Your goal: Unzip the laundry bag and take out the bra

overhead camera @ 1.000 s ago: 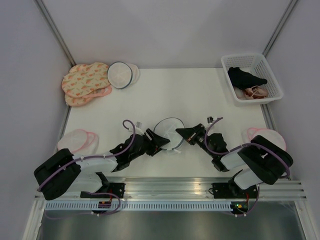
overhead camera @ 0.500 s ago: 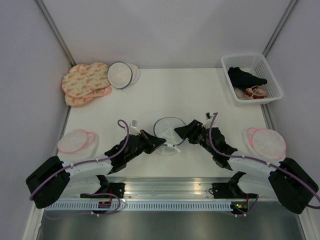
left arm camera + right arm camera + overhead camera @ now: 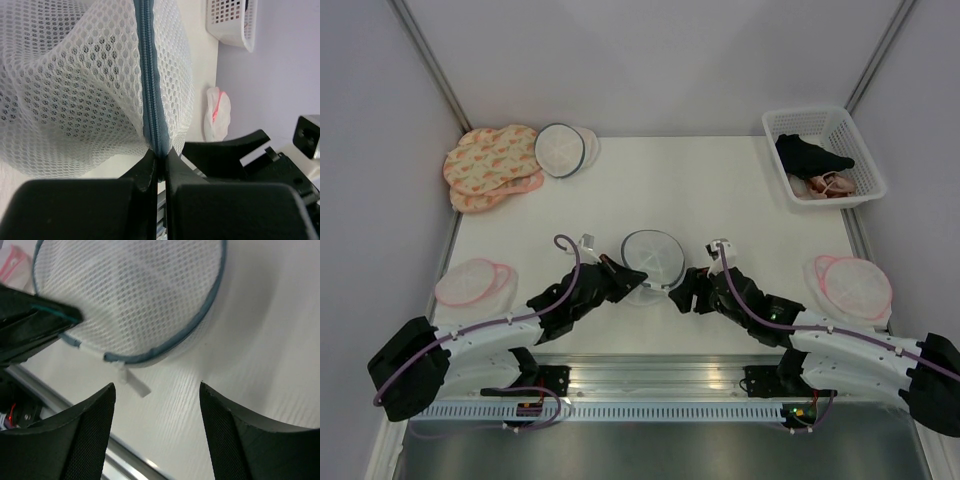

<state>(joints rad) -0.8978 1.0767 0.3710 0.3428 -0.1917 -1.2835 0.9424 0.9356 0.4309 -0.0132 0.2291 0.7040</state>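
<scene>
Top view: the left gripper (image 3: 625, 281) pinches the near-left rim of the laundry bag (image 3: 653, 257), which sits on the table (image 3: 720, 200) just ahead of it. The right gripper (image 3: 682, 294) stands just beside the bag's near-right edge without touching it. The bra (image 3: 812, 155) lies in a white basket (image 3: 865, 165), far ahead and to the right of the right gripper and well apart from both arms.

Left wrist view: the fingers are pressed together on the bag's grey zipper (image 3: 149, 85), and the white mesh bulges ahead of them.

Right wrist view: the fingers stand wide apart and hold nothing. The bag lies ahead and slightly left. A white pull tab (image 3: 134, 384) juts from its rim onto the table between the fingertips, nearer the left one and touching neither.
</scene>
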